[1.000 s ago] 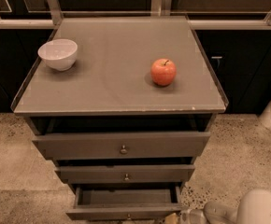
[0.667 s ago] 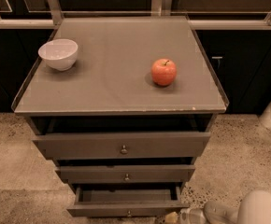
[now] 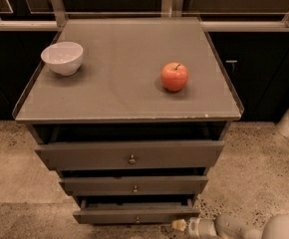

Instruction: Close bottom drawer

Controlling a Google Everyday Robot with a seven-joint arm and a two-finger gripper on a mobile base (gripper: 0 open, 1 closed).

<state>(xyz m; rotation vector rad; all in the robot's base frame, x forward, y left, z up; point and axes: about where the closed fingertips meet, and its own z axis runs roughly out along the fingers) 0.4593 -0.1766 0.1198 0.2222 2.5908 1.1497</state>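
Gripper (image 3: 180,225) closer, just in front of bottom drawer's right end

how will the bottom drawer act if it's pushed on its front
The bottom drawer stands partly open with a flat, stiff-looking front, so it probably slides in rather than flexes. The gripper sits low by one front corner; a push there, off the centre knob, might skew it.

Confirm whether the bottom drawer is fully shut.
No: the narrow dark grey-brown bottom drawer with the small round knob juts out open, with the gripper low beside its right corner.
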